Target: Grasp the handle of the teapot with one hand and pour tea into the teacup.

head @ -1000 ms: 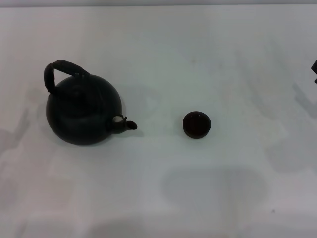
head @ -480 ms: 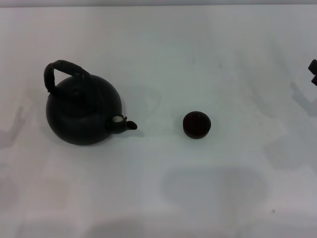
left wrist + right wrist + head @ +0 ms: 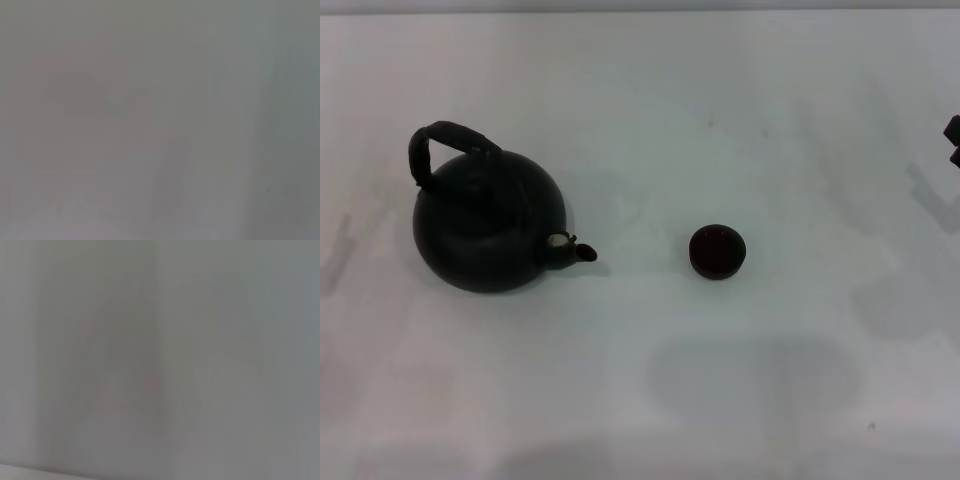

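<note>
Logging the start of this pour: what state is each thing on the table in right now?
teapot: upright on the table, spout toward the teacup, ungrasped.
handle: raised over the pot, free.
teacup: upright, apart from the teapot; contents cannot be told.
right gripper: only a sliver at the table's right edge.
left gripper: not in view.

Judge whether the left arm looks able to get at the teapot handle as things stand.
Probably yes. The handle arches clear above the teapot, with nothing over or beside it; the teacup stands well apart, off the spout. The left pincer is out of view, so its approach cannot be checked.
</note>
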{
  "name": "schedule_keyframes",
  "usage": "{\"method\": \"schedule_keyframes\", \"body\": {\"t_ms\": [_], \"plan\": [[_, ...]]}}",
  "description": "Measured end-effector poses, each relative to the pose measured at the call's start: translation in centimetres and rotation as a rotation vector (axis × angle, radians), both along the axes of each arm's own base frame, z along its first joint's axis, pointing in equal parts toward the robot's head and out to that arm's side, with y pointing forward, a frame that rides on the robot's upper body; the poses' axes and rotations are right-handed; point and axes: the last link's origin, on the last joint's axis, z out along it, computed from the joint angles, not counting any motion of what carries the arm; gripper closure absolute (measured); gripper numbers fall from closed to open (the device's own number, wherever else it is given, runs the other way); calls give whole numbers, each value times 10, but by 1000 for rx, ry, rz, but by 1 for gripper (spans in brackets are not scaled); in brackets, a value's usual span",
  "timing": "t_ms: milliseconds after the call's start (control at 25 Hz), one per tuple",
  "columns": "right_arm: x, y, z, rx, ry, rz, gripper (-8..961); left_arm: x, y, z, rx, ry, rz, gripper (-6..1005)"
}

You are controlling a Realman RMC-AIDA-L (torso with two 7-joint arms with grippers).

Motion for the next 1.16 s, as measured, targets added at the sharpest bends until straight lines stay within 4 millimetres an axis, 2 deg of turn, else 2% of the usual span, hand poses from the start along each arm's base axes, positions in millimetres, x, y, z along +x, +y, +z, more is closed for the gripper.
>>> {"method": "schedule_keyframes", "body": {"t_ms": [440, 1160], "plan": [[-1, 2, -1, -2, 2, 1, 113, -2, -2, 0, 13, -12, 17, 210], [-1, 1, -2, 5, 18, -7, 112, 0, 7, 2, 28, 4, 10, 211]]}}
